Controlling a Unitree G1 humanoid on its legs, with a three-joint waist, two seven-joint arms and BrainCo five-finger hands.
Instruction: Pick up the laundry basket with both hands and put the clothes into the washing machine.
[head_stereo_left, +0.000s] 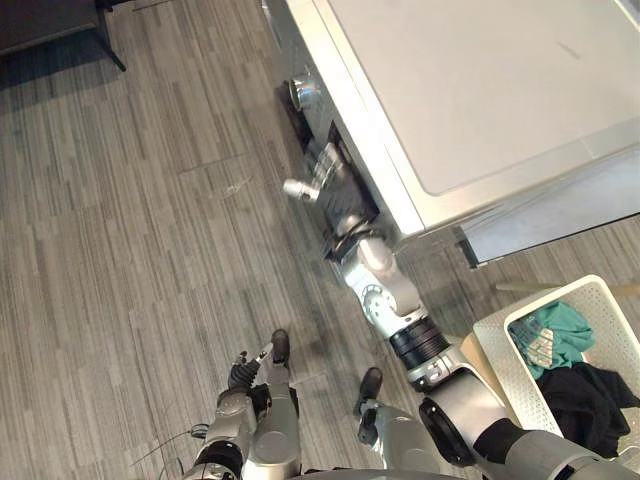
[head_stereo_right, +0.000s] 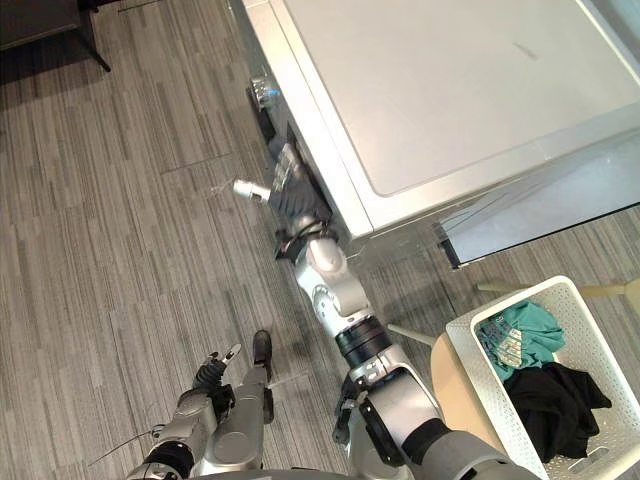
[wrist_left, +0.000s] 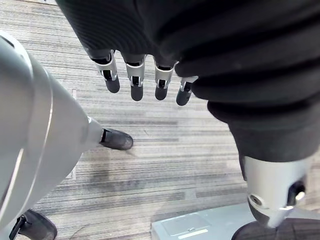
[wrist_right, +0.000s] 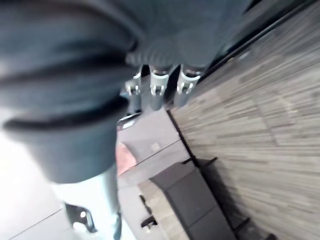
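Laundry corner indoors, prob. a home or mock-up flat: silver-white washing machine (head_stereo_left: 480, 90) w/ a white perforated laundry basket (head_stereo_right: 560, 286) of clothes (head_stereo_right: 520, 338) nearby, grey wood-look plank floor (head_stereo_left: 150, 250), dark furniture (head_stereo_left: 50, 25) at the edge.

Grey plank floor (head_stereo_left: 150, 250), dark furniture (head_stereo_left: 40, 25)

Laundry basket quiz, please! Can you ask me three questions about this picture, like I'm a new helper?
1. True or false: the laundry basket is empty.
2. What lies in it? A: a teal garment and a black garment. B: red towels. C: shoes.
3. Which hand is up against the front of the washing machine?
Key: 1 false. 2 A. 3 the right hand.
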